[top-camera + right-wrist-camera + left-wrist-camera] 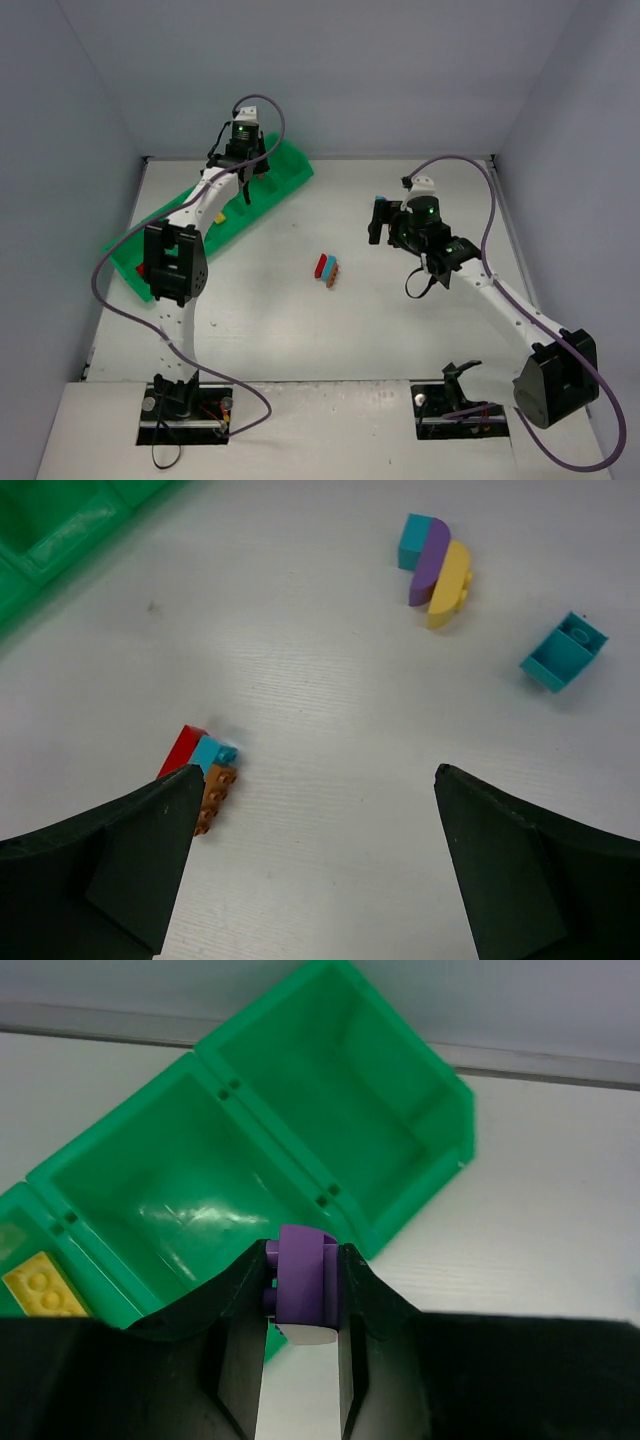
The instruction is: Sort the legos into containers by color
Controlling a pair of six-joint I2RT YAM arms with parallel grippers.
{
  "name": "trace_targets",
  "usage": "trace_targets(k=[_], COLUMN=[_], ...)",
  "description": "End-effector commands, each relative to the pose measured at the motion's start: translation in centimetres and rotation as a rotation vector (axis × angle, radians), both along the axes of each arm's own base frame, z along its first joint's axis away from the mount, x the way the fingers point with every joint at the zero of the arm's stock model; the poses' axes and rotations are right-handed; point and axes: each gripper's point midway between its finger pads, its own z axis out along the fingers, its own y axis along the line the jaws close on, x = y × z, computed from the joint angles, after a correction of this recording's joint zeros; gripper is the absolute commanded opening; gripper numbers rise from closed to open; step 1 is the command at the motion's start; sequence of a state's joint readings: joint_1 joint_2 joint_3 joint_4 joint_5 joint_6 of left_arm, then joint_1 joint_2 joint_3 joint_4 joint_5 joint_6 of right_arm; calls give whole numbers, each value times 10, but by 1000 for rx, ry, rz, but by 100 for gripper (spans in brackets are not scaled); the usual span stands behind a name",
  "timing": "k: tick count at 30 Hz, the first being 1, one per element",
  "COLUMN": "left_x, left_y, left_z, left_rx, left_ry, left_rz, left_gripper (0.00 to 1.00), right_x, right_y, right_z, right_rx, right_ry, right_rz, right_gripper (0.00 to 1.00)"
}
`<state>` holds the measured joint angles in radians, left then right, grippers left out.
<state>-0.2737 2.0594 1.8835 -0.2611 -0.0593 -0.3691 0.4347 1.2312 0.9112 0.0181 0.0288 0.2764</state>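
My left gripper (305, 1256) is shut on a purple brick (300, 1285) and holds it above the near wall of the green tray (410, 1210), by its two bare end compartments. In the top view this gripper (245, 188) hangs over the tray's far end (292, 160). A yellow brick (40, 1285) lies in the third compartment. My right gripper (318, 780) is open wide and empty above the table; in the top view (379, 228) it is right of a red, teal and brown-orange stack (327, 268), which also shows in the right wrist view (203, 765).
A teal, purple and yellow stack (435, 568) and a loose teal brick (563, 652) lie on the table beyond my right gripper. A red brick (142, 270) shows at the tray's near end. Grey walls close in the table on three sides.
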Motion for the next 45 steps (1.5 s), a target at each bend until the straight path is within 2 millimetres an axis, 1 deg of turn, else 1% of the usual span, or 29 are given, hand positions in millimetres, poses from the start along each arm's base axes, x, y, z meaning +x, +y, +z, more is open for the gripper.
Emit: trace_targets(k=[1,2,4,9,11,12,15,17,18,19,20,21,22,24,25,26,27,28,29,32,33,34,36,37,39,40,43,44,45], left_x=[19,23,29,35,36,36,33,27,25,19,13,6,-1,-15,-27,-33,-43,-55,-63,-95,-110,-122,-145,-157,-175,-186,-205,-211,-216], left_y=[30,33,40,47,50,50,51,48,45,43,39,37,34,25,20,19,16,14,10,6,-7,-10,-24,-27,-35,-41,-49,-50,-51], left_z=[19,7,-2,-13,-14,-14,-9,-1,2,15,17,33,35,36,49,53,45,56,57,61,71,62,71,60,64,52,54,48,53], left_rx=[93,103,118,130,130,128,118,92,82,70,51,37,30,4,-20,-25,-34,-47,-60,-87,-113,-107,-113,-110,-129,-123,-142,-143,-146], left_ry=[-56,-38,-24,-14,-9,-7,-3,-7,-7,-16,-9,-27,-17,5,2,4,36,31,38,83,82,118,115,155,157,185,184,197,186], left_rz=[93,102,122,135,139,140,138,130,118,108,97,89,81,54,35,34,15,6,-3,-15,-66,-79,-122,-138,-163,-180,-199,-201,-206], left_gripper=[5,6,9,29,35,43,55,59,61,62,63,63,63,63,63,63,63,63,63,63,63,63,63,63,63,63,63,63,63], right_x=[11,11,13,20,25,28,41,46,48,52,54,57,61,64,69,71,73,75,80,89,90,92,97,98,103,104,112,112,116], right_y=[-19,-25,-32,-60,-67,-72,-77,-82,-86,-87,-91,-95,-95,-101,-103,-105,-106,-107,-108,-111,-112,-113,-117,-119,-121,-124,-129,-132,-134], right_z=[19,16,11,-7,-18,-21,-36,-43,-54,-54,-58,-69,-68,-83,-83,-85,-91,-92,-90,-102,-105,-107,-114,-116,-122,-124,-130,-135,-136], right_rx=[47,45,50,50,48,44,27,26,14,27,21,8,6,-17,-8,-9,-15,-17,-18,-47,-59,-69,-85,-94,-105,-116,-130,-142,-143], right_ry=[-40,-28,-14,50,83,89,132,153,181,189,198,223,221,248,248,254,265,267,260,278,282,282,290,292,296,297,300,308,303], right_rz=[-135,-156,-196,-316,-356,-378,-429,-475,-501,-530,-550,-569,-579,-613,-629,-635,-640,-646,-652,-656,-655,-661,-674,-679,-684,-686,-693,-695,-697], right_gripper=[96,96,96,95,95,95,94,94,94,93,93,93,93,93,93,93,92,92,92,90,90,89,87,86,82,80,78,77,75])
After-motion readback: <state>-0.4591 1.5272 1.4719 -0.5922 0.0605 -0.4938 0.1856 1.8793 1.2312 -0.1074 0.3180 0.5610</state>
